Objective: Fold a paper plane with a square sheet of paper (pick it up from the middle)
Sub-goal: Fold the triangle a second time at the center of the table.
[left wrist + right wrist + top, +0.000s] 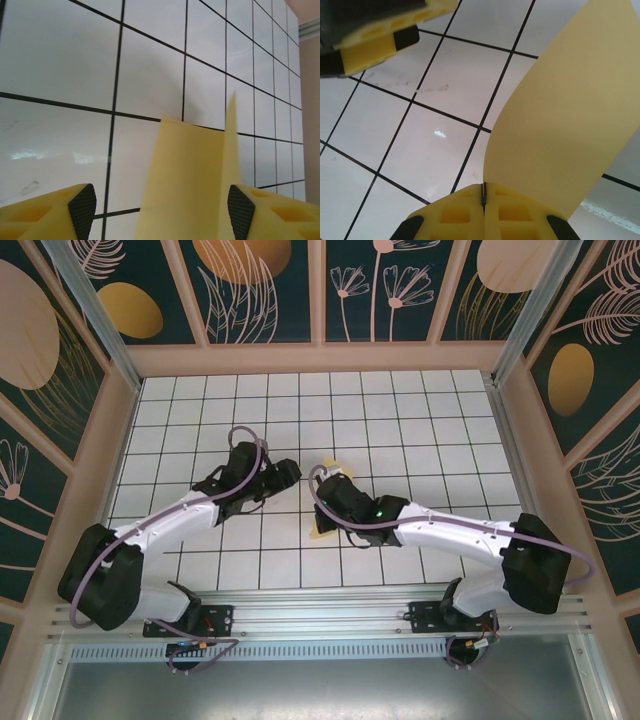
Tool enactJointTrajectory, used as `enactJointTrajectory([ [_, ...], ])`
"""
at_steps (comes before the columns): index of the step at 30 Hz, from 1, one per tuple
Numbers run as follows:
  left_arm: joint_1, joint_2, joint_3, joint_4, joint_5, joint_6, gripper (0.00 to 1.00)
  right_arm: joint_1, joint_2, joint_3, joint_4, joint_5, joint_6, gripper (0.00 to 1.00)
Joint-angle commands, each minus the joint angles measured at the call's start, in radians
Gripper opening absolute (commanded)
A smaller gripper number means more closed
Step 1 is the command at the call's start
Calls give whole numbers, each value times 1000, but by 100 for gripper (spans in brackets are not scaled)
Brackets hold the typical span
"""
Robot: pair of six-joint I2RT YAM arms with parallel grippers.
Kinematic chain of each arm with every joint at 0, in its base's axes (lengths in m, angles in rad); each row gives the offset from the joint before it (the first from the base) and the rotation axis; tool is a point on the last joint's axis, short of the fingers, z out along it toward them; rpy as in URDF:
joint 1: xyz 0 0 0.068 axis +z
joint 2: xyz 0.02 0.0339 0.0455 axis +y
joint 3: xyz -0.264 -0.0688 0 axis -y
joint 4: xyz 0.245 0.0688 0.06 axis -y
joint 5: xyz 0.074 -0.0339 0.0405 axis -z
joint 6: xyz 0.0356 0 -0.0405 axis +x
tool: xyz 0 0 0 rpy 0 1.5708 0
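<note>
Standing curved above the tiled counter [420, 420] near its centre, the square sheet of paper [560, 125] is gripped at its lower edge by the closed right end effector [483, 195]. The left end effector [161, 206], at 10 o'clock of the right one in the top view, is open, with the sheet still ahead of its fingers.
</note>
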State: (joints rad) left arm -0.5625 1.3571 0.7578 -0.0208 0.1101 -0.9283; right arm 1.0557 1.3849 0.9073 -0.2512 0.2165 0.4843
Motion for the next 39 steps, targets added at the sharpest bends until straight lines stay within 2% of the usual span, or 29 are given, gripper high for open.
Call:
enactJointTrajectory([
  [1, 1, -63, -15, -48, -94, -3, 72, -9, -21, 89, -39, 57, 20, 0],
  [8, 1, -158, -17, -123, -233, 4, 71, -9, 31, 214, -100, 119, 0, 0],
  [14, 1, -189, -31, -134, -272, 4, 70, -10, 68, 218, -83, 121, 18, 0],
  [20, 1, -184, -67, -122, -248, 0, 64, 15, 135, 164, -88, 91, 83, 0],
  [25, 1, -194, -141, -68, -200, -33, 56, 52, 179, 182, -164, 177, 121, 0],
  [32, 1, -197, -161, -49, -176, -31, 52, 43, 127, 221, -225, 313, 153, 0],
  [34, 1, -193, -158, -38, -166, -26, 48, 28, 103, 220, -231, 324, 155, 0],
  [39, 1, -187, -164, -9, -139, -30, 48, 6, 47, 175, -280, 348, 221, 0],
])
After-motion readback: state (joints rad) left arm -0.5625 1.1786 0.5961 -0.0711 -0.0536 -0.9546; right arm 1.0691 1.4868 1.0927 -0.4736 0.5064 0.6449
